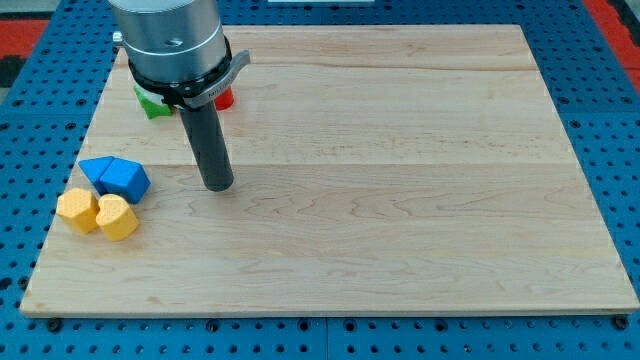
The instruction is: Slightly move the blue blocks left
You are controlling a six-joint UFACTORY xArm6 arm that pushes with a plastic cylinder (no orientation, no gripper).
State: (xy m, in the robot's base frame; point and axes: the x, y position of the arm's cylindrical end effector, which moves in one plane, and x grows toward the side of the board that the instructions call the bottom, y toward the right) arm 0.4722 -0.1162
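Our wooden board (pixel 400 200) holds two blue blocks (pixel 116 177) touching two yellow blocks (pixel 97 213) (left side), with green (pixel 153 104) and red (pixel 224 97) bits up top.

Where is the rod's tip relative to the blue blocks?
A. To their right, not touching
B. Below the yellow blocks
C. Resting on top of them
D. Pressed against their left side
A: my tip stands to the view's right of the blue blocks, with bare board between them.

Robotics lab, blue pegboard bench (pixel 600 60), wooden board (pixel 400 200)
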